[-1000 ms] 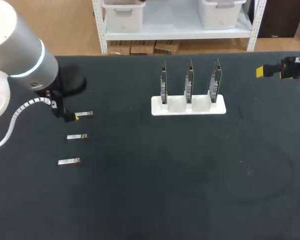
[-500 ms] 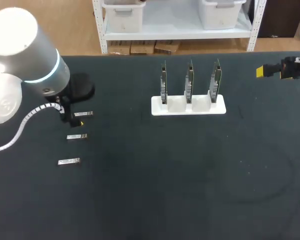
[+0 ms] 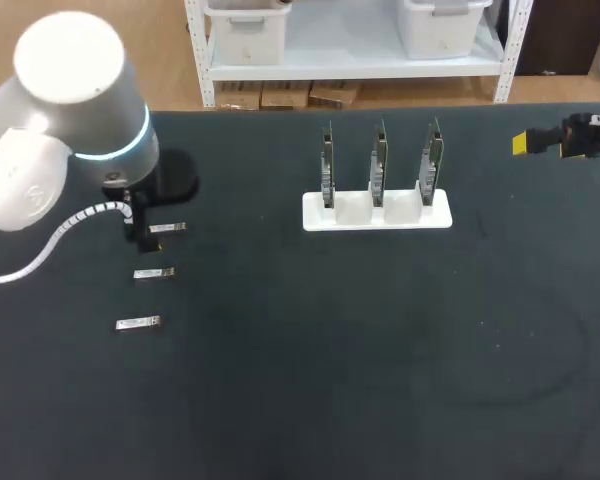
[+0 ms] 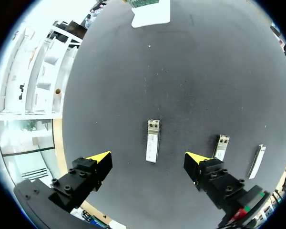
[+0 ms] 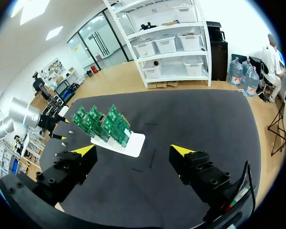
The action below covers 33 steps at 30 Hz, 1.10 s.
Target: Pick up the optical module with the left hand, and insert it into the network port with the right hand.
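While the left gripper (image 4: pixel 148 157) is hovering over the left side of the black table (image 3: pixel 330 400), its yellow-tipped fingers are standing wide apart, gripping nothing; the optical module (image 4: pixel 152 140) is lying flat on the table between them, touched by neither finger; it is lying farthest in a row of three, and the two other modules (image 3: pixel 153 272) are lying nearer, close by but apart from each other; the white holder (image 3: pixel 376 212) is standing well to the right, toward the far edge, carrying three upright green boards (image 3: pixel 379 160); the right gripper (image 5: pixel 133 151) is hanging over the far right of the table, fingers spread and empty, well apart from the holder.
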Available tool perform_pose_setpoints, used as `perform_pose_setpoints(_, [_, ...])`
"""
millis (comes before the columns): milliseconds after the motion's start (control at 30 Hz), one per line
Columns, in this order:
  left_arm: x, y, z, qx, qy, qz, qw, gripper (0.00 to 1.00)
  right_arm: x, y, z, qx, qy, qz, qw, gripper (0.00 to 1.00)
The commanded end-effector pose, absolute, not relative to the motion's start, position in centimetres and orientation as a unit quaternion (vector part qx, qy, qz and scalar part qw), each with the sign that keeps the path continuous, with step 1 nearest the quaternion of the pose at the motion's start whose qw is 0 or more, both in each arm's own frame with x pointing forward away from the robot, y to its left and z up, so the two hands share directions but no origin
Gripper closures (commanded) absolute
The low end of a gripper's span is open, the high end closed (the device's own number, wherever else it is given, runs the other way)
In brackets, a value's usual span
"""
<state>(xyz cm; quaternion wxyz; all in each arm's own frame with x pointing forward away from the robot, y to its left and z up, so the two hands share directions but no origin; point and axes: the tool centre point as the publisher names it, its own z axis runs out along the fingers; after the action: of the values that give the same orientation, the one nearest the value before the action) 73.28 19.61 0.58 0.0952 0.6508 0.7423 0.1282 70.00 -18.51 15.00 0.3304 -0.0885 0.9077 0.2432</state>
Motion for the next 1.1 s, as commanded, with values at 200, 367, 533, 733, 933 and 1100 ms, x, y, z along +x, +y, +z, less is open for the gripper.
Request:
perform_pose_setpoints(200, [73.9,19.3,0.3,0.646,0.754,0.102,0.062,0.0,70.0,-18.5,15.0,-0.088,0.908,0.243,0.33,0.0])
perform_pose_setpoints(367, [73.8,19.4,0.0,0.645,0.755,0.101,0.053,0.0,70.0,-18.5,15.0,-0.088,0.908,0.243,0.33,0.0])
perform_pose_setpoints(533, [73.7,19.6,-0.3,0.64,0.761,0.097,0.044,0.0,70.0,-18.5,15.0,-0.088,0.908,0.243,0.33,0.0])
perform_pose_setpoints(733, [73.2,19.6,-0.6,0.639,0.763,0.084,0.037,0.0,70.0,-18.5,15.0,-0.088,0.908,0.243,0.33,0.0])
perform_pose_setpoints(933, [73.0,19.7,-0.8,0.638,0.765,0.081,0.031,0.0,70.0,-18.5,15.0,-0.088,0.908,0.243,0.33,0.0])
perform_pose_setpoints(1100, [72.9,19.6,-1.0,0.635,0.768,0.076,0.025,0.0,70.0,-18.5,15.0,-0.088,0.908,0.243,0.33,0.0])
